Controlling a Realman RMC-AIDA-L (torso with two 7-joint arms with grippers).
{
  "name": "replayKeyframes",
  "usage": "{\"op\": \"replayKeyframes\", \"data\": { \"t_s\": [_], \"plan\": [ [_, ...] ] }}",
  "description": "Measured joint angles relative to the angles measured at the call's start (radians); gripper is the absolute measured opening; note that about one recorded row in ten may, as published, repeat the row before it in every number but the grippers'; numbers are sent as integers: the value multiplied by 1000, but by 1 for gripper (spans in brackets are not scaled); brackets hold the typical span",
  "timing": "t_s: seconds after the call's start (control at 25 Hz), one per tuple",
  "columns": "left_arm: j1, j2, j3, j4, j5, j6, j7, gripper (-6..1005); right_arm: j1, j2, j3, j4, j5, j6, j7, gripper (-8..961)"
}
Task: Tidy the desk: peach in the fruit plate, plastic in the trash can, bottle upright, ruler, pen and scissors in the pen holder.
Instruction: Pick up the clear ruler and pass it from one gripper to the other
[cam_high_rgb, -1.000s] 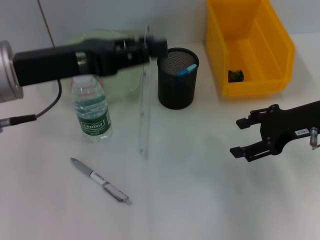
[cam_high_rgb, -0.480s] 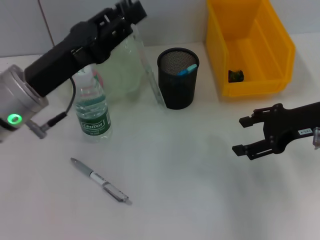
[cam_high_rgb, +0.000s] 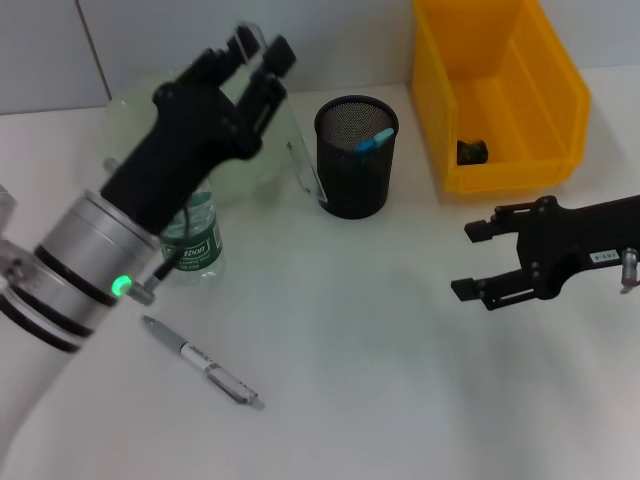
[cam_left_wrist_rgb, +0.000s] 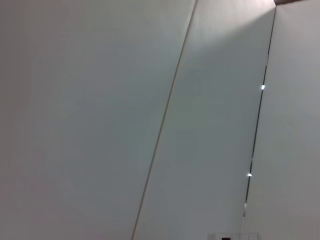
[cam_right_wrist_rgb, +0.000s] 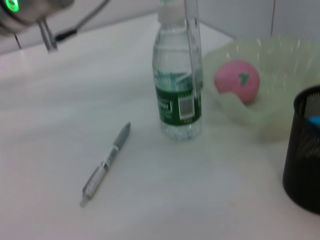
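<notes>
— Head view, status?
— My left gripper (cam_high_rgb: 262, 58) pinches the clear plastic ruler (cam_high_rgb: 296, 150), raised left of the black mesh pen holder (cam_high_rgb: 356, 157).
— Remaining?
— Ruler, then the silver pen (cam_high_rgb: 203, 361) lying near; peach plated, bottle upright.

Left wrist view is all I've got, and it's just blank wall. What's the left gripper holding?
Observer: The left gripper holds the clear ruler, raised and tilted, its lower end outside the pen holder.
Operator: Is the peach done?
Observer: Yes, the peach sits in the fruit plate.
Operator: And the pen?
Observer: The pen lies on the table before the upright bottle; the right gripper is open and moving.
</notes>
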Motion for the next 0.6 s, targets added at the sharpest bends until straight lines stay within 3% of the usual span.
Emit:
{"op": "replayKeyframes", "data": {
  "t_s": [0.24, 0.6],
  "plan": [
    [34, 0, 158, 37, -198, -26, 208, 417, -70, 1, 12, 14, 199, 3, -134, 822],
    [41, 0, 231, 60, -339, -104, 278, 421, -126, 2, 13, 240, 435, 22, -384, 821]
  ]
}}
